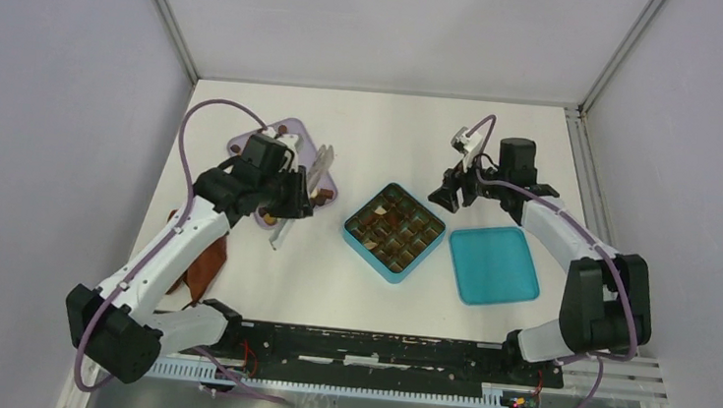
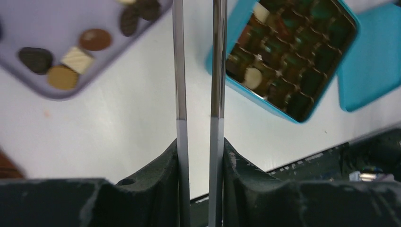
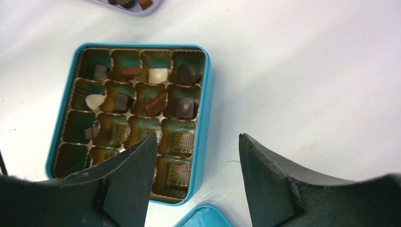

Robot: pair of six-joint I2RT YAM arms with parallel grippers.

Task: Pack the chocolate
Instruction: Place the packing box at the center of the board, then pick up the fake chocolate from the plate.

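- Chocolate [image 2: 75, 59]: small bite-size pieces, dark, tan and cream. Some lie loose on the lilac tray [image 2: 28, 28] at the left of the worktop [image 2: 118, 118]. Others already sit in cells of the teal box [image 3: 206, 94] in the middle.
- The box is part filled. The rows farther from the right wrist camera hold pieces, and several nearer cells look empty. The lid [image 1: 493, 265] lies just beside the box, off it.
- Your left claw [image 2: 199, 151] is clamped on long metal tweezers [image 2: 178, 71]. The blades run parallel with a slim gap. The tips run out of the left wrist view, so you can't tell if a piece sits between them.
- Your right claw [image 3: 196, 146] hangs by the edge of the box, jaws apart, nothing between them.
- Handling, my guess: each piece is light and stiff, but smooth and easy to scuff or crack. Rounded ones will likely squirt out of a hard pinch.
- Take blocky pieces across their flat sides. Take domed ones low, at the widest part. Squeeze gently.
- Pieces on the tray lie near one another, so bring the tips around one only.
- The cells look snug, with crinkled liners. Lower each piece straight down, upright, then let go.
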